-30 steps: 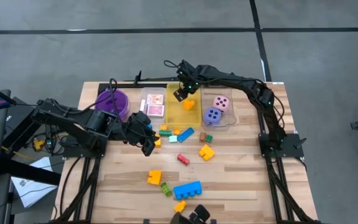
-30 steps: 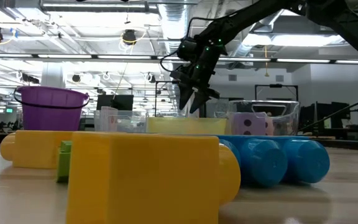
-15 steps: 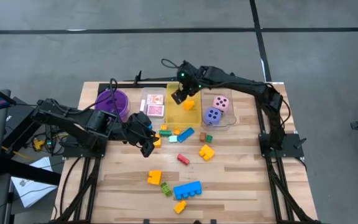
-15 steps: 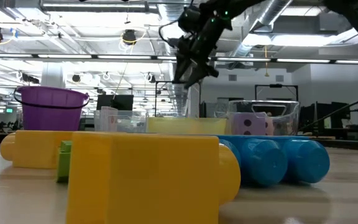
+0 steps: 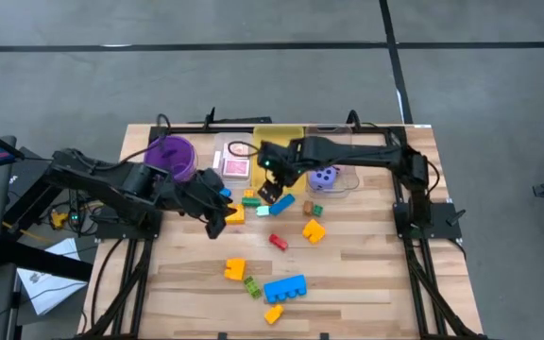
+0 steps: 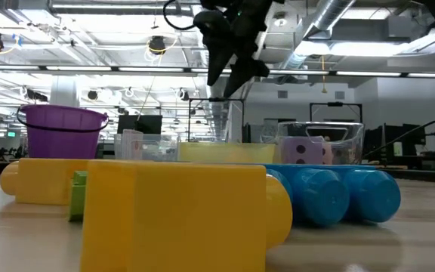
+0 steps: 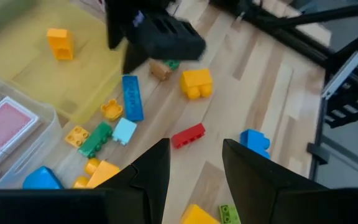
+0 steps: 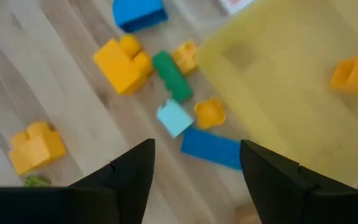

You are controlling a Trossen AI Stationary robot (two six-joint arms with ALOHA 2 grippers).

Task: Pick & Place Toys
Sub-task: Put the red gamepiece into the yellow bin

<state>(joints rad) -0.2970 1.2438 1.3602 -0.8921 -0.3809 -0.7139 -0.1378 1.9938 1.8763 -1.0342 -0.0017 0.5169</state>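
Loose toy blocks lie on the wooden table in front of the bins: a long blue block [image 5: 282, 203] [image 8: 211, 149], a light-blue one [image 8: 174, 118], a green one [image 8: 171, 76], yellow ones [image 5: 314, 229] and a red one [image 5: 279, 242] [image 7: 188, 135]. An orange block [image 8: 356, 74] lies in the yellow bin [image 5: 286, 142]. My right gripper [image 5: 272, 192] [image 8: 197, 174] hangs open above the blue block, holding nothing. My left gripper [image 5: 217, 222] [image 7: 194, 168] waits open and empty to the left of the blocks.
The purple bowl [image 5: 171, 156] stands at the back left. A clear bin with playing cards [image 5: 236, 166] is beside it, and a clear bin with a purple die [image 5: 324, 176] lies partly under my right arm. More blocks, blue [image 5: 284, 288] and yellow [image 5: 234, 269], lie near the front edge.
My right gripper has swung from above the yellow bin toward the table's near edge and a little left, and now hangs over the loose blocks in front of the bins. The orange block stays in the yellow bin.
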